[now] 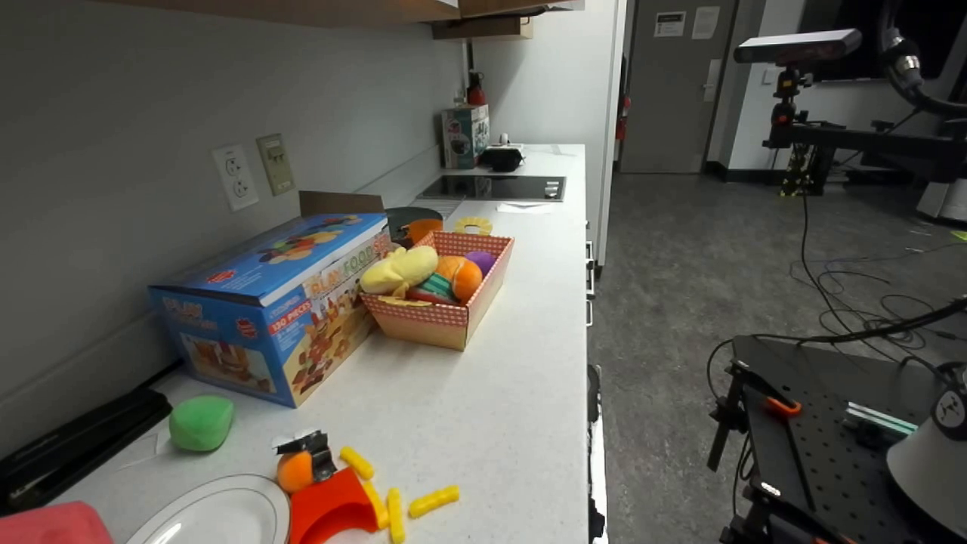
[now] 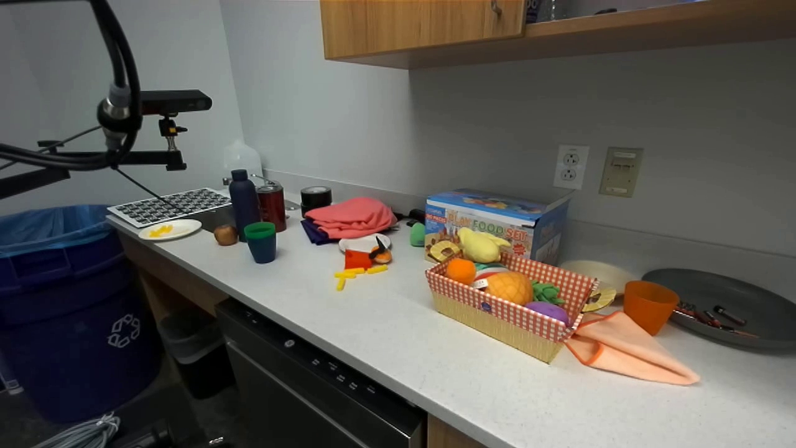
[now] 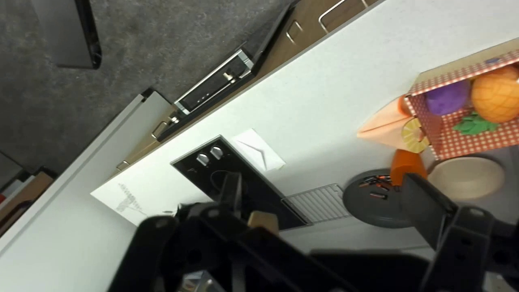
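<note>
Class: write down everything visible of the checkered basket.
Rectangular and open-topped, the checkered basket widens toward its rim. Rim and lining are red-and-white gingham; the lower outside is tan and looks woven. A small blue mark sits on one long side. It stands upright on the white countertop, beside the play food box; contact between them is unclear. It holds a toy pineapple, a toy orange and a yellow plush toy, among others. A peach cloth lies at one short end.

White counter, gingham-trimmed basket, blue box
</note>
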